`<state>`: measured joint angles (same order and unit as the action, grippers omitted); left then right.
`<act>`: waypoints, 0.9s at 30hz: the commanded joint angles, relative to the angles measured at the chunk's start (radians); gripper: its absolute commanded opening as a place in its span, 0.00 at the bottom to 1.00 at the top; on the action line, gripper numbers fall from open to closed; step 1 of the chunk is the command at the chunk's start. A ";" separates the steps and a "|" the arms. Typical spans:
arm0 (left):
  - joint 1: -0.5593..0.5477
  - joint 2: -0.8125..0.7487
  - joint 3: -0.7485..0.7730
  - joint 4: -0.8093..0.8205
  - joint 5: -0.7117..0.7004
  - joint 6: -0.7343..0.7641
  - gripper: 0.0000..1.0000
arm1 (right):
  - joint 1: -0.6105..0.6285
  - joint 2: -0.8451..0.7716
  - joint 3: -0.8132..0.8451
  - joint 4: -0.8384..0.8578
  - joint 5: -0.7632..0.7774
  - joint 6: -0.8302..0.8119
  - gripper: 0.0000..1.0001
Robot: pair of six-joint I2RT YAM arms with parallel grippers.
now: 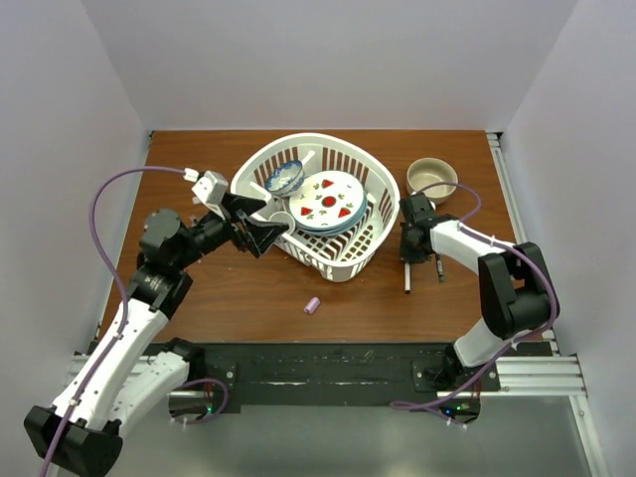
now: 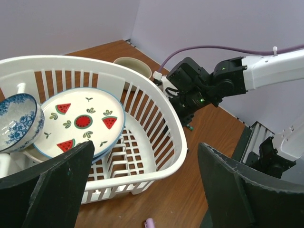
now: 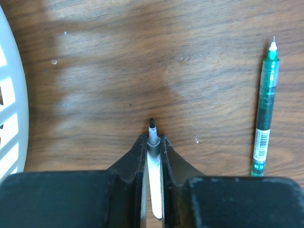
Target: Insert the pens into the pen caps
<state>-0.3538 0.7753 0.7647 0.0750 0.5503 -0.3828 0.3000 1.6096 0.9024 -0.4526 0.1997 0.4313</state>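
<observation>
A white basket (image 1: 343, 260) fills the middle of the table toward the far edge. It holds a watermelon plate (image 1: 329, 199) and a blue patterned bowl (image 1: 284, 177). A beige bowl (image 1: 432, 177) sits near the far right corner. The basket stands between the two arms. The left gripper (image 1: 270, 235) hangs at the basket's left wall, fingers spread wide with nothing between them. The right gripper (image 3: 152, 140) is clamped on a white-barrelled pen (image 3: 152, 127) just right of the basket, its black tip poking past the fingers — whether it touches the wood is unclear. A green pen (image 3: 264, 128) lies near it toward the right edge, not touching. One lilac cap (image 1: 312, 305) lies alone near the middle of the near edge. Counted in view — two pens, one cap, two bowls, one basket.
</observation>
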 commanded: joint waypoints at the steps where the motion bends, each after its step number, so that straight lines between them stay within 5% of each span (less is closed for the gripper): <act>1: 0.001 0.042 0.060 -0.037 0.017 0.021 0.93 | -0.004 -0.097 -0.017 -0.015 0.070 0.014 0.06; 13: -0.014 0.146 0.139 -0.138 0.157 -0.079 0.76 | -0.004 -0.390 -0.013 -0.070 0.023 0.015 0.00; 20: -0.206 0.295 0.142 0.026 0.184 -0.140 0.73 | 0.001 -0.586 0.118 -0.110 -0.167 0.107 0.00; 27: -0.304 0.446 0.240 0.192 0.171 -0.228 0.71 | 0.008 -0.730 0.113 0.103 -0.423 0.282 0.00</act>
<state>-0.6369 1.1702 0.9100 0.0875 0.7040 -0.5343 0.3012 0.9424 1.0210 -0.4873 -0.0418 0.5793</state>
